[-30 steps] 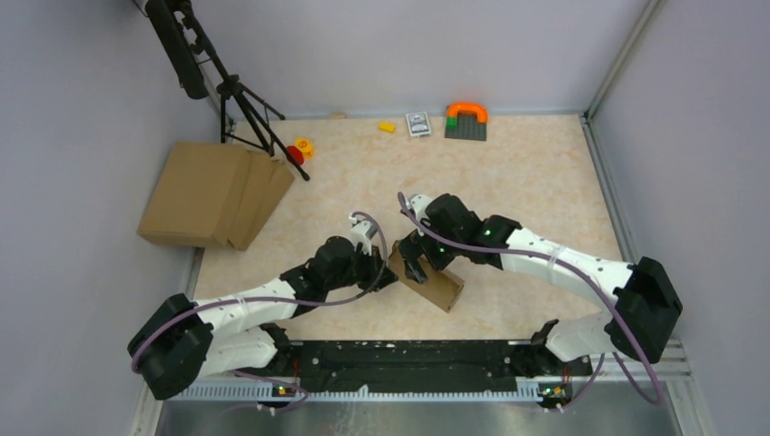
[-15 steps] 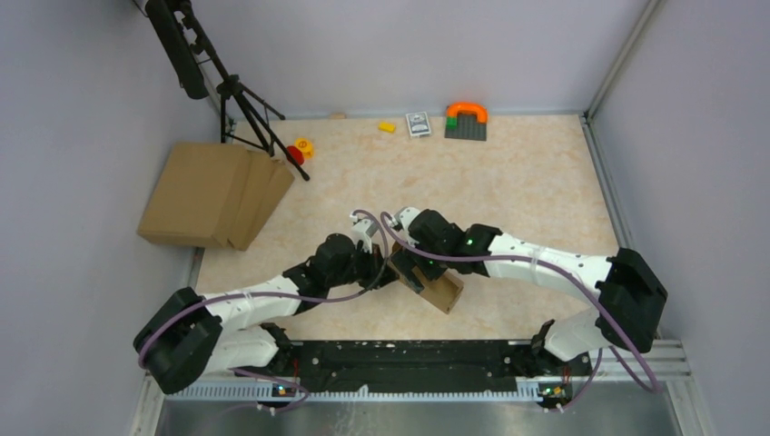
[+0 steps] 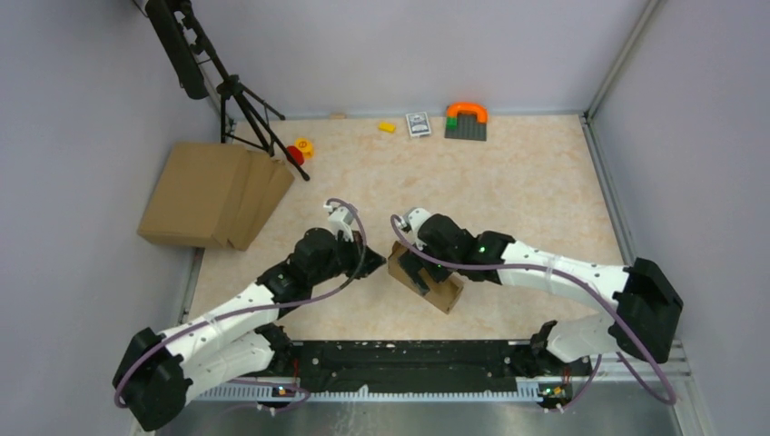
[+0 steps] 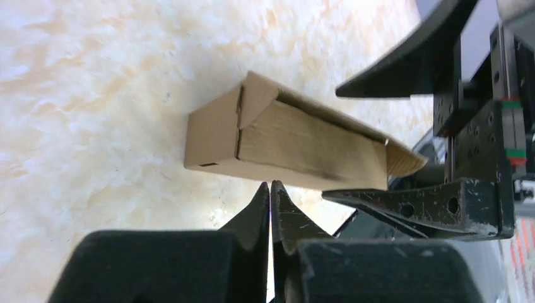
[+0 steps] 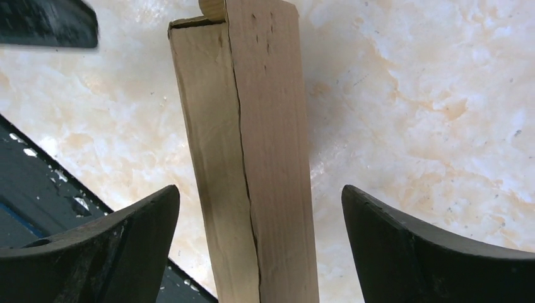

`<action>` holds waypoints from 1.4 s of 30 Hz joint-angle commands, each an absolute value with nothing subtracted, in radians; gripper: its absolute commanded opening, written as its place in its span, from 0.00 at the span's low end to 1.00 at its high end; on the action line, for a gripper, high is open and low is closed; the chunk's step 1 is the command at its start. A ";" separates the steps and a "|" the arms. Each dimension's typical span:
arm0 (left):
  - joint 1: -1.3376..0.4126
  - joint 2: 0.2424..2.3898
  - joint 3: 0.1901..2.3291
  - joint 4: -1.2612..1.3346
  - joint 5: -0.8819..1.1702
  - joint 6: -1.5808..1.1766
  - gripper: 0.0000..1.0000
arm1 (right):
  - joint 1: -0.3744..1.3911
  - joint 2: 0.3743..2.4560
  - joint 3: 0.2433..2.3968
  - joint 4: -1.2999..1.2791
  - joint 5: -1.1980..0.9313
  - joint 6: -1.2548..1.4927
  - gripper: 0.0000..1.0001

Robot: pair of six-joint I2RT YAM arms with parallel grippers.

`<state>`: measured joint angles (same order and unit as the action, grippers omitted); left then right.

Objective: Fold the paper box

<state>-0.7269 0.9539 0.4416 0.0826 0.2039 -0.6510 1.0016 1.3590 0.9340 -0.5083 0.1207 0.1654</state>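
Note:
The paper box (image 3: 441, 291) is a small brown cardboard box folded into a long shape with its end flaps still sticking out, lying on the table in front of the arms. My right gripper (image 3: 414, 270) is open over its left end, and its fingers straddle the box (image 5: 252, 158) without touching it. In the right wrist view the gripper (image 5: 262, 211) has a wide gap on both sides. My left gripper (image 3: 366, 261) is shut and empty, just left of the box. In the left wrist view its tips (image 4: 271, 187) sit just short of the box's long side (image 4: 284, 142).
A pile of flat brown cardboard (image 3: 213, 193) lies at the far left beside a black tripod (image 3: 241, 100). Red and yellow toys (image 3: 300, 150), a yellow block (image 3: 387, 126), a card pack (image 3: 417, 123) and a grey plate with an orange arch (image 3: 466, 121) line the back edge.
My left gripper has lifted and drawn back a little, away from the box. My right gripper is still over the box's left end and stays open.

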 commanded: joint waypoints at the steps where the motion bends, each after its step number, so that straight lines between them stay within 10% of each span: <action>1: -0.714 0.848 0.506 -0.083 -0.030 -0.798 0.00 | 1.017 1.240 0.891 -0.430 0.136 0.151 0.98; 5: -0.703 0.825 0.534 -0.019 0.079 -0.901 0.00 | 1.016 1.175 0.828 -0.397 0.120 0.144 0.99; 14: -0.703 0.968 0.627 0.170 0.234 -1.142 0.41 | 1.016 1.168 0.787 -0.391 0.093 0.156 0.99; 31: -0.714 1.149 0.677 0.165 0.197 -1.295 0.41 | 1.019 1.190 0.767 -0.354 0.072 0.155 0.87; 42: -0.738 1.244 0.702 0.186 0.215 -1.332 0.12 | 1.020 1.200 0.772 -0.353 0.070 0.155 0.83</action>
